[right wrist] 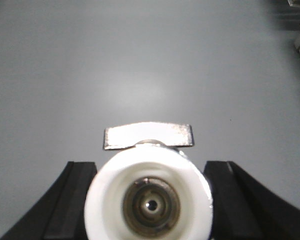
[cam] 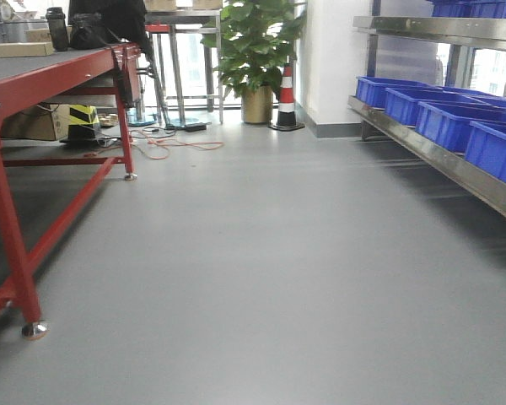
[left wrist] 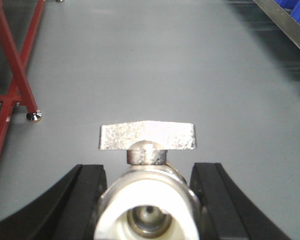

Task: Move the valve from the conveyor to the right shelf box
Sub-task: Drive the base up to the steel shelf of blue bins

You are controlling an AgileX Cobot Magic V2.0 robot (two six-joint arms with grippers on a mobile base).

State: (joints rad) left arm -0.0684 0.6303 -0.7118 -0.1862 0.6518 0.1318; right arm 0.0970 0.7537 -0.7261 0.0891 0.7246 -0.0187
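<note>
the front-facing view sits low, looking level across a grey floor (cam: 278,278), the conveyor (cam: 34,66) on its red frame (cam: 17,245) at left, the shelf (cam: 438,160) of blue boxes (cam: 455,126) at right. the left wrist view looks forward and down over the left gripper (left wrist: 149,172), very close to a valve (left wrist: 147,137) filling its lower edge. the right wrist view does likewise over the right gripper (right wrist: 150,167) and a second valve (right wrist: 149,200). all share the floor; front and left wrist views share the frame's foot (cam: 34,329).
</note>
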